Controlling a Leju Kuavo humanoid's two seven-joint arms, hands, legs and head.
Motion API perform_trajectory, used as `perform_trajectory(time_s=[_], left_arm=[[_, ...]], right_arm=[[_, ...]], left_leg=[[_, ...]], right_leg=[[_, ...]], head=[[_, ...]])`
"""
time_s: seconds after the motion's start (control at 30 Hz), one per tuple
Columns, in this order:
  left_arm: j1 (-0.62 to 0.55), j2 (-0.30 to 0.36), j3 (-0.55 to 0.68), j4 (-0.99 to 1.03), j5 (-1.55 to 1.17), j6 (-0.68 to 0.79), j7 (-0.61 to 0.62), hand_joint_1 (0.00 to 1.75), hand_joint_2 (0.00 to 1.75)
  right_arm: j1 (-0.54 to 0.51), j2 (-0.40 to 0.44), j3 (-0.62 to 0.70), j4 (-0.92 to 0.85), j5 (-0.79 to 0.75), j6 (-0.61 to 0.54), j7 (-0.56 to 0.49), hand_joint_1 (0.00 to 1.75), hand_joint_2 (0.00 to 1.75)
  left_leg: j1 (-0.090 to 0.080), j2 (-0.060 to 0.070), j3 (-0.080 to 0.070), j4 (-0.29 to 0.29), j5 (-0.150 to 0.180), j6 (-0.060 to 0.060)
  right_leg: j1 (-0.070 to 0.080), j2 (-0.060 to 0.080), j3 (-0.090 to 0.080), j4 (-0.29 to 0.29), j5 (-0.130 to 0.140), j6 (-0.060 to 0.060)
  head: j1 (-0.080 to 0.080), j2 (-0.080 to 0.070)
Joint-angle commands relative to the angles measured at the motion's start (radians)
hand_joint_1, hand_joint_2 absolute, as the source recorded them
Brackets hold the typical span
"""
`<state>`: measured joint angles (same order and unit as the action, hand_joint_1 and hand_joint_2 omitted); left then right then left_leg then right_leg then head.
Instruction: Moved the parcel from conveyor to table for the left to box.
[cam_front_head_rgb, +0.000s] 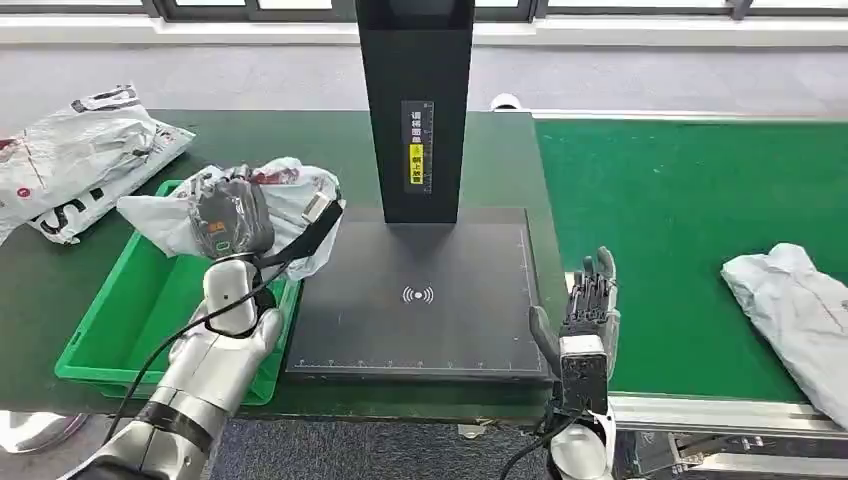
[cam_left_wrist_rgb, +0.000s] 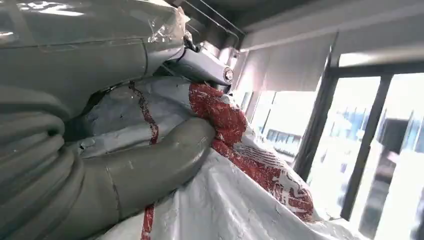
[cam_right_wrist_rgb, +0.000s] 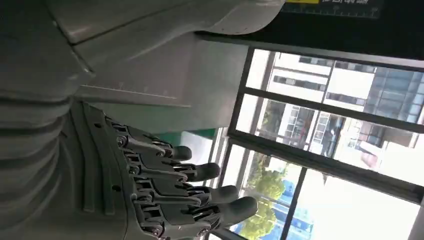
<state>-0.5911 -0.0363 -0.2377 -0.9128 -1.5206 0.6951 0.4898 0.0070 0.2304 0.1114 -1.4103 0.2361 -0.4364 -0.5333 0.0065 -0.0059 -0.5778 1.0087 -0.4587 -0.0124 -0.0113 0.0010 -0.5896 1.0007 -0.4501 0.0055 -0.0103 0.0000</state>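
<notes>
Boxing is judged the step in hand: the green bin (cam_front_head_rgb: 120, 330) sits below the white parcel (cam_front_head_rgb: 290, 200), which is grasped by the left hand (cam_front_head_rgb: 230, 215) over the bin's edge. A lowering and release are called for. The right hand (cam_front_head_rgb: 588, 300) is held empty, fingers spread.

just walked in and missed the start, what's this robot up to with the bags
The robot's left hand grips a white plastic parcel and holds it above the green bin at the left of the table. Its right hand is open and holds nothing, at the edge between the black scanner pad and the green conveyor. Another parcel lies on the conveyor, and two more bags lie at the far left.
</notes>
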Motion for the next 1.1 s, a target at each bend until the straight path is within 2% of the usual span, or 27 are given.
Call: perform_trajectory(time_s=[0.03, 0.1, 0.2, 0.23, 0.27, 0.3, 0.33, 0.37, 0.43, 0.47, 0.63, 0.7, 0.77, 0.93, 1.1], left_arm=[[-0.084, 0.04, 0.023, 0.351, -0.05, -0.009, 0.001, 1.75, 1.75], [-0.103, 0.041, 0.0, 0.397, -0.05, -0.136, 0.04, 1.75, 1.75], [-0.107, 0.011, 0.079, 0.463, -0.048, -0.249, -0.001, 1.75, 1.75], [-0.109, -0.006, 0.123, 0.477, -0.01, -0.275, -0.063, 1.75, 1.75], [-0.112, -0.022, 0.157, 0.484, 0.008, -0.27, -0.105, 1.43, 1.75], [-0.113, -0.03, 0.177, 0.477, 0.022, -0.225, -0.125, 0.0, 1.75], [-0.119, -0.036, 0.195, 0.473, 0.031, -0.2, -0.135, 0.0, 1.75], [-0.129, -0.053, 0.254, 0.459, 0.113, -0.166, -0.229, 0.0, 1.75], [-0.136, -0.061, 0.295, 0.413, 0.184, -0.082, -0.299, 0.0, 1.75], [-0.139, -0.061, 0.311, 0.397, 0.222, -0.053, -0.341, 0.0, 0.0], [-0.135, -0.061, 0.324, 0.366, 0.27, -0.002, -0.395, 0.0, 0.0], [-0.123, -0.071, 0.351, 0.324, 0.336, 0.003, -0.458, 0.0, 0.0], [-0.077, -0.099, 0.436, 0.188, 0.392, 0.003, -0.569, 0.0, 0.0], [-0.056, -0.163, 0.625, 0.064, 0.464, 0.003, -0.777, 0.0, 0.0], [-0.053, -0.174, 0.66, 0.045, 0.496, 0.003, -0.823, 0.0, 0.0]], right_arm=[[-0.023, 0.011, -0.054, 0.02, 0.009, 0.011, 0.013, 0.0, 1.75], [-0.023, 0.012, -0.055, 0.022, 0.02, 0.019, 0.016, 0.0, 1.75], [-0.021, 0.021, -0.068, 0.018, 0.038, 0.034, 0.016, 0.0, 1.75], [-0.018, 0.026, -0.075, 0.008, 0.045, 0.033, 0.01, 0.0, 1.75], [-0.011, 0.027, -0.081, -0.011, 0.053, 0.035, 0.011, 0.0, 1.75], [-0.005, 0.026, -0.085, -0.023, 0.057, 0.038, 0.017, 0.0, 1.75], [-0.001, 0.025, -0.088, -0.032, 0.06, 0.042, 0.024, 0.0, 1.75], [0.005, 0.023, -0.094, -0.043, 0.064, 0.044, 0.033, 0.0, 1.75], [0.009, 0.014, -0.095, -0.038, 0.078, 0.048, 0.057, 0.0, 1.75], [0.007, 0.013, -0.095, -0.03, 0.078, 0.048, 0.058, 0.0, 1.75], [0.002, 0.012, -0.087, -0.014, 0.077, 0.041, 0.051, 0.0, 1.75], [0.001, 0.01, -0.081, -0.009, 0.074, 0.038, 0.049, 0.0, 1.75], [-0.005, 0.006, -0.07, 0.007, 0.073, 0.033, 0.049, 0.0, 1.75], [-0.042, -0.008, -0.055, 0.076, 0.075, -0.003, 0.052, 0.0, 1.75], [-0.063, -0.017, -0.051, 0.102, 0.068, -0.002, 0.053, 0.0, 1.75]], left_leg=[[0.0, 0.003, 0.003, -0.003, 0.001, 0.0], [0.0, 0.001, 0.0, 0.0, 0.0, 0.0], [0.0, 0.0, 0.0, 0.0, 0.0, 0.0], [0.0, 0.0, 0.002, -0.002, 0.0, 0.0], [0.0, 0.001, 0.001, -0.001, 0.0, 0.0], [0.0, 0.002, 0.002, -0.002, 0.001, 0.0], [0.0, 0.0, 0.001, -0.001, 0.001, 0.0], [0.0, 0.0, 0.001, -0.001, 0.001, 0.0], [0.0, -0.002, 0.001, -0.001, 0.001, 0.0], [0.0, -0.003, 0.0, 0.0, 0.001, 0.0], [0.001, -0.003, 0.0, 0.0, 0.001, 0.0], [0.001, -0.003, 0.0, 0.0, 0.001, 0.001], [0.001, -0.003, 0.0, 0.0, 0.001, 0.001], [0.0, 0.0, 0.001, -0.001, 0.001, 0.001], [0.0, 0.002, 0.001, -0.001, 0.0, 0.0]], right_leg=[[0.0, 0.003, 0.002, -0.003, 0.002, 0.0], [0.0, 0.001, -0.001, 0.0, 0.001, 0.0], [0.001, 0.0, 0.001, -0.001, 0.001, -0.001], [0.001, 0.0, 0.002, -0.002, 0.001, -0.001], [0.0, 0.001, 0.001, -0.002, 0.001, 0.0], [0.001, 0.001, 0.002, -0.003, 0.002, -0.001], [0.0, 0.0, 0.001, -0.002, 0.001, 0.0], [0.0, 0.0, 0.001, -0.002, 0.001, 0.0], [0.0, -0.002, 0.002, -0.002, 0.001, 0.0], [0.001, -0.003, 0.001, -0.001, 0.001, 0.0], [0.001, -0.003, 0.001, -0.002, 0.001, 0.0], [0.001, -0.004, 0.002, -0.002, 0.001, 0.0], [0.001, -0.003, 0.003, -0.003, 0.001, 0.0], [0.001, 0.0, 0.002, -0.003, 0.002, 0.0], [0.001, 0.002, 0.001, -0.003, 0.002, 0.0]], head=[[0.0, 0.0], [0.0, 0.0], [0.0, 0.0], [0.0, 0.0], [0.0, 0.0], [0.0, 0.0], [0.0, 0.0], [0.0, 0.0], [0.0, 0.0], [0.0, 0.0], [0.0, 0.0], [0.0, 0.0], [0.0, 0.0], [0.0, 0.0], [0.0, 0.0]])
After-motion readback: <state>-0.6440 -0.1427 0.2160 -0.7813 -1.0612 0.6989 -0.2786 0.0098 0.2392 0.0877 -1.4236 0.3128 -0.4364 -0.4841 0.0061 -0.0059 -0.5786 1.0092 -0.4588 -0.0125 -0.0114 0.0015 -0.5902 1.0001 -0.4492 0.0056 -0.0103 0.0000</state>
